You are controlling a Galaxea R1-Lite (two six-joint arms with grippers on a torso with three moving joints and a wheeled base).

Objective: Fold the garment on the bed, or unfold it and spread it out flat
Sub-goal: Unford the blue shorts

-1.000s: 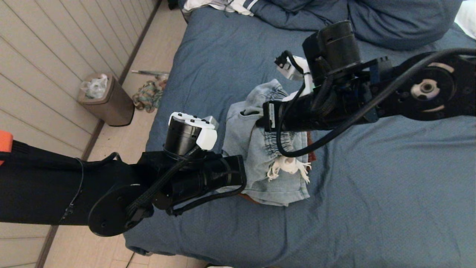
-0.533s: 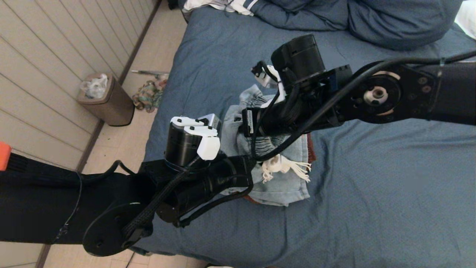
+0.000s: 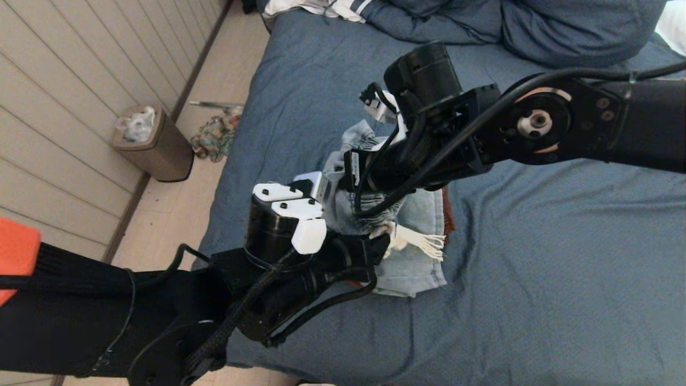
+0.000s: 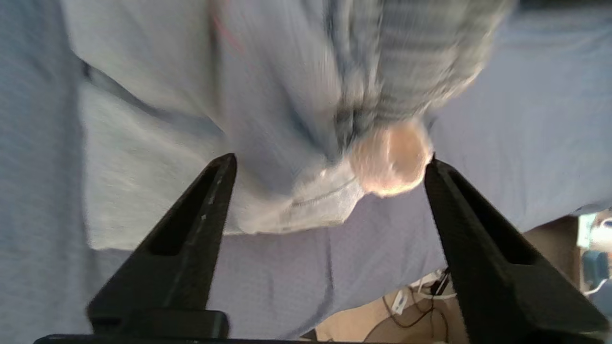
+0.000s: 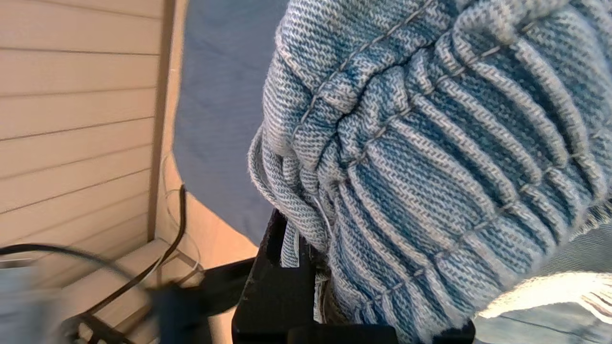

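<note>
A: Starting at the far left, what was there?

B: A brown waste bin stood on the floor by the panelled wall, with a bundle of multicoloured rope or cloth just beside the bed's edge.

A: And the left gripper?

B: It hovered low over the near-left part of the bed, its fingers spread wide and nothing between them. The wrist view showed the denim shorts right ahead, blurred.

A: Where did the shorts sit?

B: In a bunched heap on the slate-blue cover, left of the middle, cream fringed tie showing, something dark red peeking from beneath at the right edge.

A: The right gripper?

B: It was clamped narrowly on the elastic waistband, lifting that part above the heap.

A: Further right?

B: Bare cover, and the bunched blue duvet at the head end.
</note>
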